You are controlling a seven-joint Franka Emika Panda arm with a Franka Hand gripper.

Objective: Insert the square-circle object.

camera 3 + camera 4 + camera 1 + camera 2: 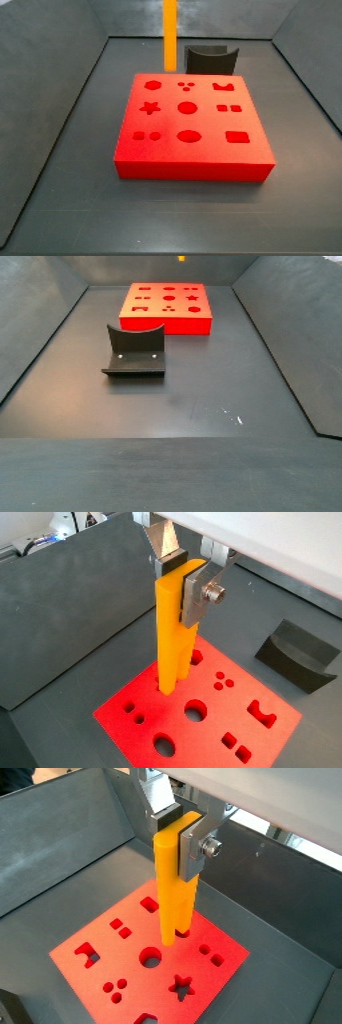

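Observation:
My gripper (183,577) is shut on the top of the square-circle object (174,632), a tall orange-yellow bar held upright. Both wrist views show this grip (182,830). The bar (174,878) hangs with its forked lower end well above the red block (201,734), near one edge of the block's top (147,1001). In a side view the bar (170,35) comes down from the top of the frame and ends over the far edge of the block (201,165). Only its tip (181,259) shows in the other side view. The gripper is out of frame in both side views.
A dark grey curved holder (210,58) stands on the floor just beyond the red block (167,324); it also shows in a side view (134,351) and in a wrist view (301,652). Grey walls enclose the floor on all sides.

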